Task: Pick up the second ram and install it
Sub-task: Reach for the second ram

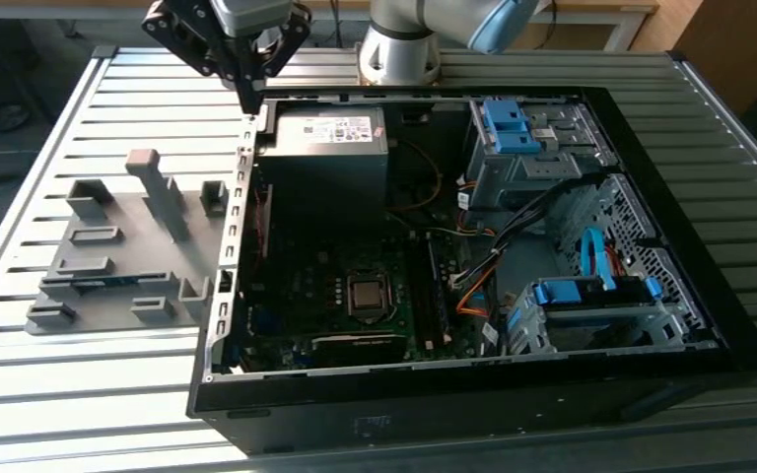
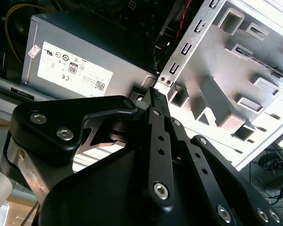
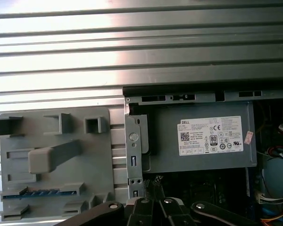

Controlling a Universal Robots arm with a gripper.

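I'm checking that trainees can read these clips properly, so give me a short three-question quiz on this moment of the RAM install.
1. True or false: the gripper holds the second ram.
2. Where does the second ram lie? A) in the grey holder; B) in a motherboard slot; C) on a drive bay.
3. Fill in: in the exterior view the gripper hangs over the case wall, beside the grey ___ with the white label.
Key: 1 false; 2 A; 3 power supply.
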